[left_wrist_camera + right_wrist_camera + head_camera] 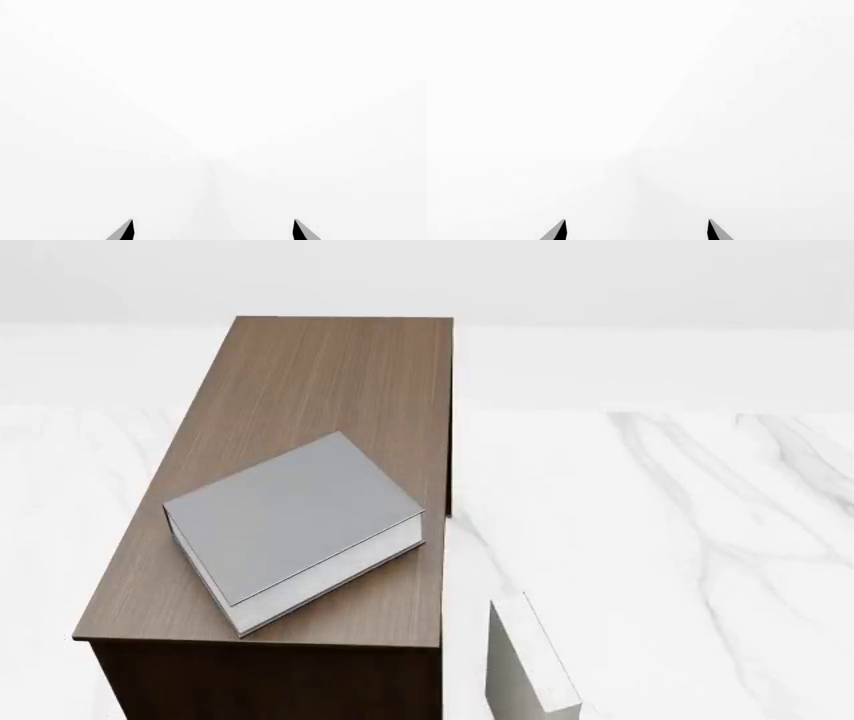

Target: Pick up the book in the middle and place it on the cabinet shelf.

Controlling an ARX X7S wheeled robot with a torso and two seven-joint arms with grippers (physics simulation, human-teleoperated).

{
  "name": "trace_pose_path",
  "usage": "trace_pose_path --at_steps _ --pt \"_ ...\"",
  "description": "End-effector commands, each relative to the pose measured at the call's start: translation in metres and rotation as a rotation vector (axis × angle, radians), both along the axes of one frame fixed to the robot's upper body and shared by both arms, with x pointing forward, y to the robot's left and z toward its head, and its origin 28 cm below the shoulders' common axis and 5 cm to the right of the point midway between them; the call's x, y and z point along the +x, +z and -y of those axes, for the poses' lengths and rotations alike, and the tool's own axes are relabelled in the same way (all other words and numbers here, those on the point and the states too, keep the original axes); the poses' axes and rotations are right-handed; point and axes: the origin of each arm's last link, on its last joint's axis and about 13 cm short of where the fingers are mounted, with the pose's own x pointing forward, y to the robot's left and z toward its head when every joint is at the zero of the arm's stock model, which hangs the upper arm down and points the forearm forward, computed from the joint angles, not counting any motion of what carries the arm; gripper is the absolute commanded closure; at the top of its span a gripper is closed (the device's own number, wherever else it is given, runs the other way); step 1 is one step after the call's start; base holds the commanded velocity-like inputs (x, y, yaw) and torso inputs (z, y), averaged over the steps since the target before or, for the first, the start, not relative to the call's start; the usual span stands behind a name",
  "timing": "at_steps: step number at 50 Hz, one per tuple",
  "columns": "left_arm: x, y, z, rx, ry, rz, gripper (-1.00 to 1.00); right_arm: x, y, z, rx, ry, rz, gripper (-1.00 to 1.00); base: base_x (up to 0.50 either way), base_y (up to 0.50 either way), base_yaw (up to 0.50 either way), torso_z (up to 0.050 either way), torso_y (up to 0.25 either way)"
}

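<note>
Placement looks finished: thick grey hardback book (291, 527) lies flat on the dark brown wood-grain cabinet (334, 370); left gripper (213, 231) and right gripper (636, 231) gape empty, best kept clear.

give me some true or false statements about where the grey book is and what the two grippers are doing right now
1. The grey book lies flat on the cabinet top. True.
2. The book sits square with the cabinet's edges. False: it is turned at an angle to them.
3. The left gripper is shut on the book. False: its fingertips stand apart with nothing between them.
4. The right gripper is open and empty. True.
5. A whitish book stands on the marble floor beside the cabinet. True.
</note>
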Motion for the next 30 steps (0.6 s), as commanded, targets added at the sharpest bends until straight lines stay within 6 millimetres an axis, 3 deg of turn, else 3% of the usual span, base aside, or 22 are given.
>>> trace_pose_path --at_steps 1,9,18,30 --pt "-0.006 0.024 -0.026 0.035 0.163 0.120 -1.00 -0.013 0.036 0.017 -0.026 -0.086 0.175 -1.00 0.00 0.00 0.00 0.000 0.000" --pt "-0.019 0.046 -0.043 0.055 0.268 0.208 -1.00 -0.025 0.056 0.023 -0.037 -0.122 0.265 -1.00 0.00 0.00 0.00 0.000 0.000" --pt "-0.032 0.063 -0.047 0.075 0.303 0.261 -1.00 -0.035 0.065 0.025 -0.044 -0.134 0.325 -1.00 0.00 0.00 0.00 0.000 0.000" --pt "-0.036 0.065 -0.050 0.075 0.321 0.271 -1.00 -0.035 0.064 0.021 -0.046 -0.114 0.324 -1.00 0.00 0.00 0.00 0.000 0.000"
